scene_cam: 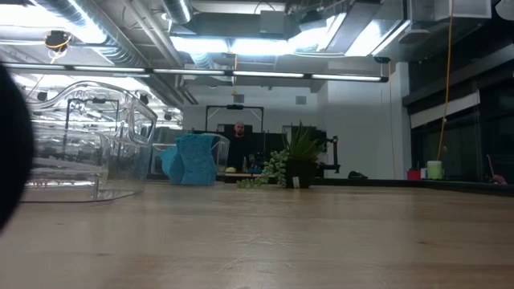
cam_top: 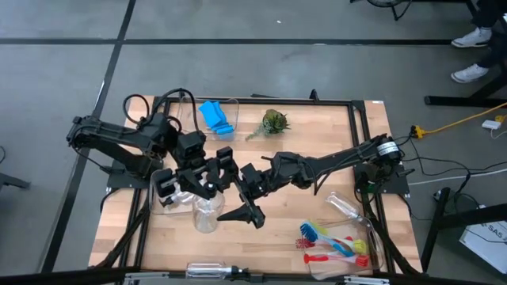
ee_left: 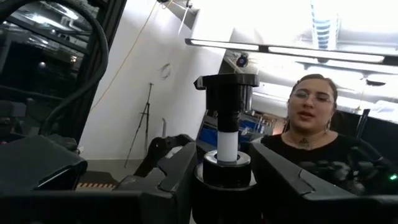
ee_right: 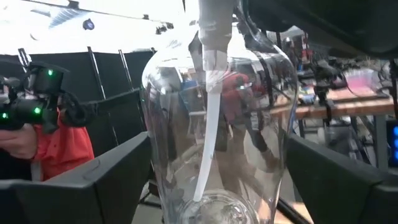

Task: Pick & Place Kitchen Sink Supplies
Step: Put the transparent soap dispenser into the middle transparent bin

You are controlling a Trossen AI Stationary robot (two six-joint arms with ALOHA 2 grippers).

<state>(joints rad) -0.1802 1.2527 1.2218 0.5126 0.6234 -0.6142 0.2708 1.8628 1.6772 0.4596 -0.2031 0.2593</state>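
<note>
On the wooden table (cam_top: 285,198), left hand (cam_top: 207,184) gripping pump bottle (cam_top: 206,212), right hand (cam_top: 247,212) open.

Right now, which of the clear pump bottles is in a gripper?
The pump bottle held upright mid-table: left gripper is shut on its neck, right gripper open around its body. The other bottles are not held.

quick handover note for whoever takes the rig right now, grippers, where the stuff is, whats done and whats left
Left gripper: shut on the neck of a clear pump bottle, held mid-table.
Right gripper: open, fingers either side of that bottle's body, not gripping.
Blue sponge: in the far clear bin.
Brushes: in the near right bin, with another bottle just beyond it.
One more bottle lies at the near edge.
Left: place the held bottle, then the two on the table.
</note>
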